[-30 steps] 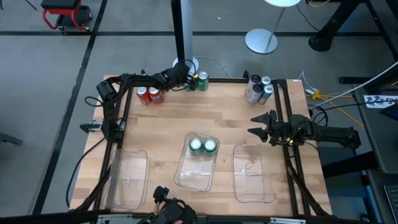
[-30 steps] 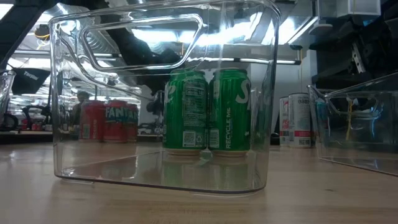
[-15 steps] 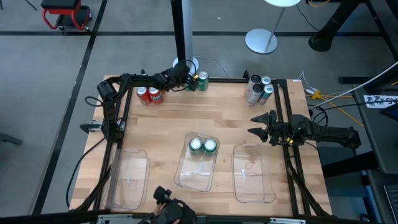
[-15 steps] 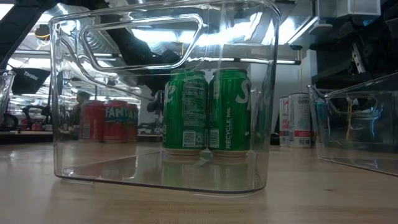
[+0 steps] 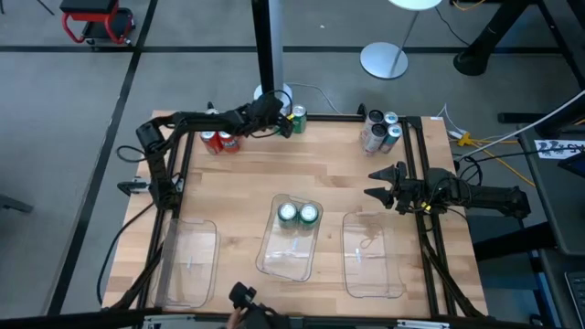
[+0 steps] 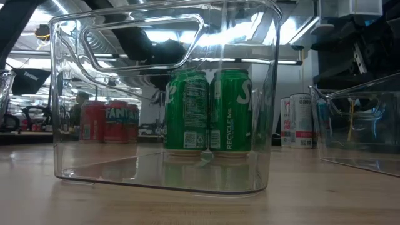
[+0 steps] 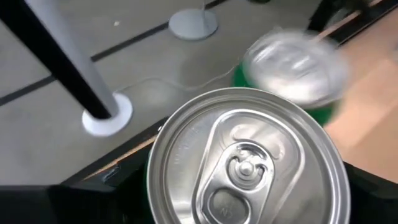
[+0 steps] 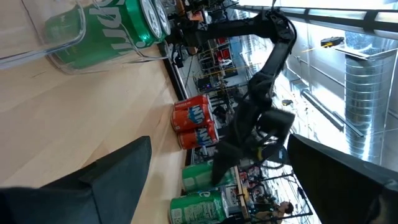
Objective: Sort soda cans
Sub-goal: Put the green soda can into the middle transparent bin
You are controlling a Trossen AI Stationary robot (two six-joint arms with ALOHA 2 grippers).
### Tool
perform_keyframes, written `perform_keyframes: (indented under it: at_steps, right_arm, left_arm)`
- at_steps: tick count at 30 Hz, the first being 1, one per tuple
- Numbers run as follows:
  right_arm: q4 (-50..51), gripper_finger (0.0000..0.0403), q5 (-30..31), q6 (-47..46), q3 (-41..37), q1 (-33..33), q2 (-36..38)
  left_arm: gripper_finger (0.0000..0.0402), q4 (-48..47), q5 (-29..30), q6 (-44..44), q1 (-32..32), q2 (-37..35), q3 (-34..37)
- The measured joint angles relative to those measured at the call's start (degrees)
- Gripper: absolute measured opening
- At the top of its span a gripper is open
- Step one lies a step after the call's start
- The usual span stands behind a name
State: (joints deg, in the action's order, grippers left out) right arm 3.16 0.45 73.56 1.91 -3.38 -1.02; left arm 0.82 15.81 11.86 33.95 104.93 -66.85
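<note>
My left gripper [image 5: 277, 120] is at the table's far edge, shut on a green soda can [image 7: 245, 162] whose silver top fills the left wrist view. A second green can [image 5: 298, 116] stands just right of it. At least three red cans [image 5: 218, 141] stand to the left, and silver-grey cans [image 5: 379, 129] cluster at the far right. Two more green cans [image 5: 299, 214] stand in the middle clear tray [image 5: 285, 256]. My right gripper [image 5: 369, 183] waits open at the table's right side, holding nothing. My left gripper pinches the green can by its side wall, just below the top rim [image 7: 155, 186], with one dark finger [image 7: 118, 199] on each side. It comes slanting down from the table's left. The can stays upright. I cannot tell whether its base is clear of the table.
Clear trays lie at the near left [image 5: 187, 260] and near right [image 5: 373, 254] with nothing in them. A black frame rail [image 5: 329, 117] runs along the far edge behind the cans. Bare wood [image 5: 274, 169] lies between the cans and the trays.
My left gripper has shut on the green can at the far edge. It has then risen a little and shifted slightly, taking the can with it. The other cans and the trays have stayed put.
</note>
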Motion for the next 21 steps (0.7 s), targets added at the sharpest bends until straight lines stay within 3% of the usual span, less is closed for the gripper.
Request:
perform_keyframes:
  at_steps: [21]
  right_arm:
    - [-0.05,0.0376,0.00,-0.08,0.01,-0.01,0.02]
  left_arm:
    - [0.0295,-8.71,1.62,-3.34,-16.79,-16.93,-0.05]
